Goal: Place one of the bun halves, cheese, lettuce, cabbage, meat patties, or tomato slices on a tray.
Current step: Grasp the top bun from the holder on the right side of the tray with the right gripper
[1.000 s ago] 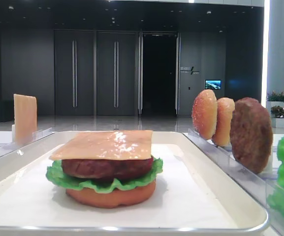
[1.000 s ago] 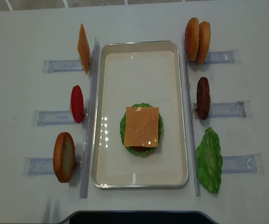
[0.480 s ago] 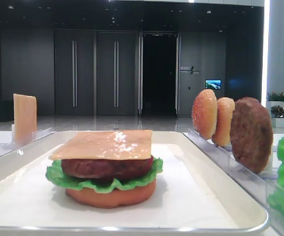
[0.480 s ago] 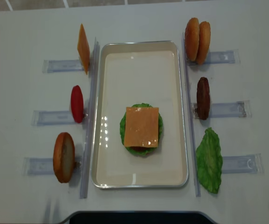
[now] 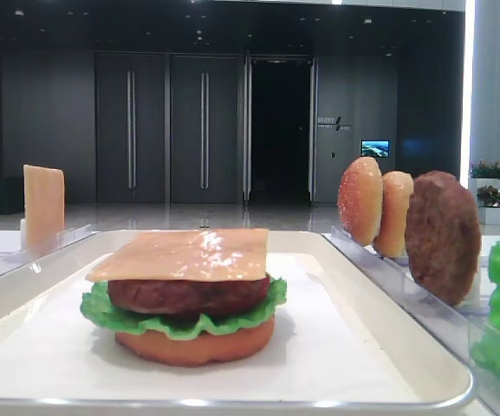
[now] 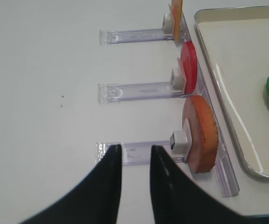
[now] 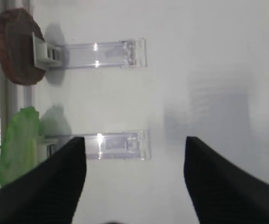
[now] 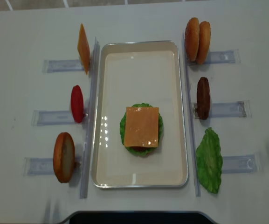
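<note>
The white tray (image 8: 141,46) holds a stack: orange bun base (image 5: 196,342), lettuce (image 5: 102,310), meat patty (image 5: 189,295) and a cheese (image 8: 141,126) slice on top. Two bun halves (image 8: 197,40) stand upright on a holder right of the tray, with a patty (image 8: 203,97) and a lettuce leaf (image 8: 210,160) nearer. Left of the tray stand a cheese slice (image 8: 83,48), a red tomato slice (image 8: 77,103) and a bun half (image 8: 63,157). My right gripper (image 7: 134,140) is partly open and empty over bare table beside the lettuce holder (image 7: 120,145). My left gripper (image 6: 135,148) hangs by the outer end of the bun's holder (image 6: 139,153), its jaws a narrow gap apart and empty.
Long clear rails (image 8: 91,116) run along both sides of the tray, with clear plastic stands (image 8: 227,109) pointing outward from them. The near table edge (image 8: 134,215) lies just below the tray. In the right wrist view the patty (image 7: 13,46) and lettuce (image 7: 17,144) sit at the left.
</note>
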Available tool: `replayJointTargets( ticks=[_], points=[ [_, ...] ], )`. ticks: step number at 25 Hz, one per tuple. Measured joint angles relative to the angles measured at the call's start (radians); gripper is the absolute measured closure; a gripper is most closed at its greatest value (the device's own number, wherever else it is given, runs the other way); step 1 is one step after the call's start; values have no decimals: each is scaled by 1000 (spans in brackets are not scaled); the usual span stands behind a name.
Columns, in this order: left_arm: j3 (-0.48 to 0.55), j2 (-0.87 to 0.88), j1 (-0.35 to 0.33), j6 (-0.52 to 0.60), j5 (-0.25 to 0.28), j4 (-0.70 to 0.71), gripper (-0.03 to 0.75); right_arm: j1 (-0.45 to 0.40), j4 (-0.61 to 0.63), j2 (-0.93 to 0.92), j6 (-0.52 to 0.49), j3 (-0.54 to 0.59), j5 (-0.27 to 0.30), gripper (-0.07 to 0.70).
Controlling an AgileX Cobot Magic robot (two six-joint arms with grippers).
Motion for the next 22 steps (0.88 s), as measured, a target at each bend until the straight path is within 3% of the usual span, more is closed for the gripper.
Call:
replayJointTargets(
  ticks=[11,22],
  points=[
    [0,0,0,0,-1,1,557,0,3,401,-18,-393,6,171],
    [0,0,0,0,-1,1,557,0,3,722,-20,-785,47,181]
  ],
)
